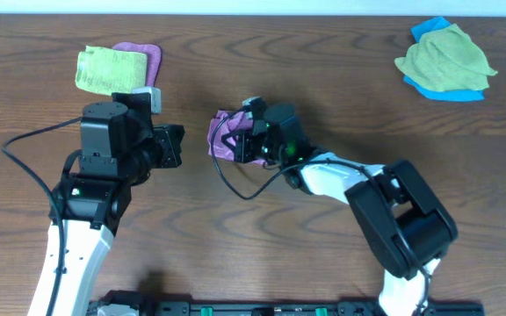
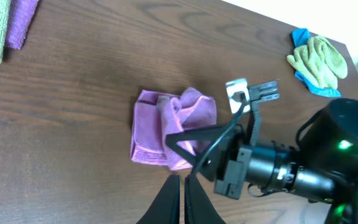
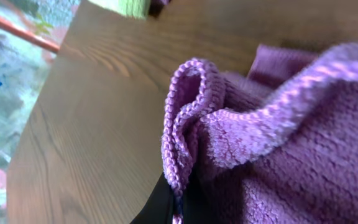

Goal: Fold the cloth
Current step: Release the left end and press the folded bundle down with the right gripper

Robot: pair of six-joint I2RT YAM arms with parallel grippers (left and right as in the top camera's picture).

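Right gripper (image 2: 178,144) pinches hem of bunched cloth (image 2: 151,134); left gripper (image 2: 183,198) closed, empty, near it.

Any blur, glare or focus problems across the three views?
Overhead: even light, sharp, no glare on the table. Left wrist: the cloth crisp, left fingers near-black silhouettes. Right wrist: the cloth fills the right part of the frame, nearest pile soft, background at left blurred.

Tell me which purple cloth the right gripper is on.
The bunched cloth mid-table, at the right gripper; the other purple cloth lies flat under the green cloth, far left.
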